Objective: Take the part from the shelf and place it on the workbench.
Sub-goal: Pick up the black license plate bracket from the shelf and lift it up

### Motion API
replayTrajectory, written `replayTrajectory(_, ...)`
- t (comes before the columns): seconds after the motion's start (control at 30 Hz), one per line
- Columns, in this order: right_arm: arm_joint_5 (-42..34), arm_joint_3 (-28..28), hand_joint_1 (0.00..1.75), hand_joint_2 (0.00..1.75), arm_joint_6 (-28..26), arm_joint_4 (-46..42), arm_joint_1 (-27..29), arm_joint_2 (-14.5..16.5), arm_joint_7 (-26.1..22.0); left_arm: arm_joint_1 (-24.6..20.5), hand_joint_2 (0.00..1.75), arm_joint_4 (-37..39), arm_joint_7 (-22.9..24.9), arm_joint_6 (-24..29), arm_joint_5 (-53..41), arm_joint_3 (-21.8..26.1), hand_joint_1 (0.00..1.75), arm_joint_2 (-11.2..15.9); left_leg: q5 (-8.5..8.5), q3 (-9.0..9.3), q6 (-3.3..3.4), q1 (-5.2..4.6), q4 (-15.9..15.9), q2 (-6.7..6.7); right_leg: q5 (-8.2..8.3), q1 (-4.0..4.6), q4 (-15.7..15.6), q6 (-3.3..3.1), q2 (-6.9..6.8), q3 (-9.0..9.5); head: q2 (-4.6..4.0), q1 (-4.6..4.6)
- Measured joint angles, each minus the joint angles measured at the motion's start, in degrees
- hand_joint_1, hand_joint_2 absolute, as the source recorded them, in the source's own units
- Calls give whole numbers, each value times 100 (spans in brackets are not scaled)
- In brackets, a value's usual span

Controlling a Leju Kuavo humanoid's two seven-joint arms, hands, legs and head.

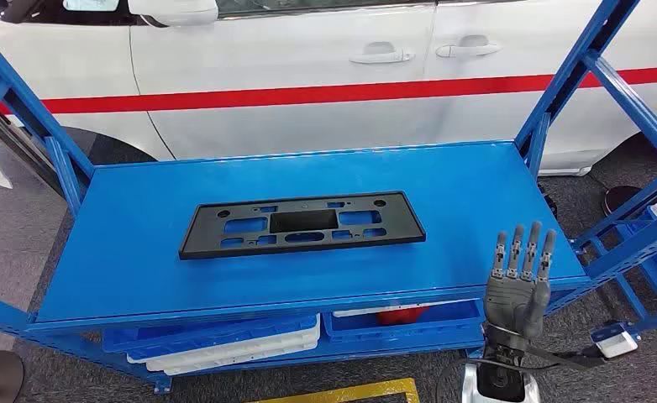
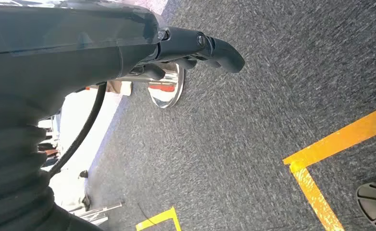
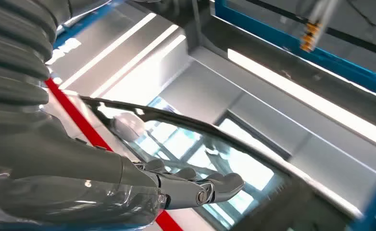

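While I watch from the head view, the black part [image 1: 300, 225] lies flat mid-shelf [image 1: 140, 269] | right hand [image 1: 520, 281] raised at the shelf's front edge, well apart from the part, fingers straight and spread, holding nothing | left hand [image 2: 195, 48] hangs over carpet; I cannot tell its state.

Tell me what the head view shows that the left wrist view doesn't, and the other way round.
Head view alone: the black part lying flat on the blue shelf, the right hand raised at the shelf's front right corner with fingers straight and apart, holding nothing, bins on the lower level, and a white car with a red stripe behind.
Left wrist view alone: the left hand hanging over the grey carpet; its fingers are mostly hidden.
Both: grey carpet and yellow floor tape.
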Motion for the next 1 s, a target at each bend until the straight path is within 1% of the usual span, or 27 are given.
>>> replayTrajectory(0.07,222,134,0,175,3,-42,-3,-7,-91,-2,175,0,7,-5,-1,0,0,0,0,0,0,0,0,0,0,0,1,0,0,0,0,0)
replayTrajectory(0.23,1611,915,0,175,-72,-178,-56,-45,-733,-11,175,0,25,-22,-2,0,0,-1,0,0,0,1,0,1,0,1,1,0,1,0,0,0)
replayTrajectory(0.3,2281,1238,0,175,-333,-213,-91,-66,-1054,-11,175,0,26,-22,-5,0,0,-2,0,0,0,1,0,1,0,1,1,0,1,0,0,0)
replayTrajectory(0.37,3064,1539,0,175,-750,-260,-114,-88,-1406,-12,175,0,28,-24,-13,0,0,-2,0,0,0,1,0,1,0,1,1,0,1,0,0,0)
replayTrajectory(0.43,3963,1804,0,175,-1340,-324,-122,-108,-1781,-17,175,0,40,-37,-20,0,0,-3,0,0,0,1,0,1,0,0,1,0,1,0,0,0)
replayTrajectory(0.57,5950,2378,0,175,-3028,-486,-144,-167,-2491,-47,175,0,75,-87,-31,-1,0,-6,0,0,0,1,0,1,0,0,1,0,2,0,0,0)
replayTrajectory(0.63,6880,2709,0,175,-3965,-563,-180,-223,-2630,-76,175,0,90,-114,-34,-5,0,-7,0,0,0,1,0,1,0,0,1,0,2,0,0,0)
replayTrajectory(0.7,7719,3037,0,175,-4847,-600,-237,-301,-2651,-107,175,0,105,-138,-38,-10,0,-7,0,0,0,1,0,1,0,0,1,0,2,0,0,0)
replayTrajectory(0.77,8367,3352,0,175,-5568,-587,-312,-397,-2653,-129,175,0,114,-162,-42,-13,0,-7,1,0,0,1,0,1,0,0,1,0,2,0,0,0)
replayTrajectory(0.87,8946,3774,0,175,-6332,-486,-435,-540,-2651,-152,175,1,116,-180,-46,-16,0,-8,1,0,-1,1,0,1,0,0,1,0,1,0,0,0)
replayTrajectory(1.0,9384,4131,0,175,-6850,-324,-553,-664,-2641,-172,175,1,119,-192,-50,-19,0,-9,1,0,-1,1,0,1,0,0,1,0,1,0,0,0)
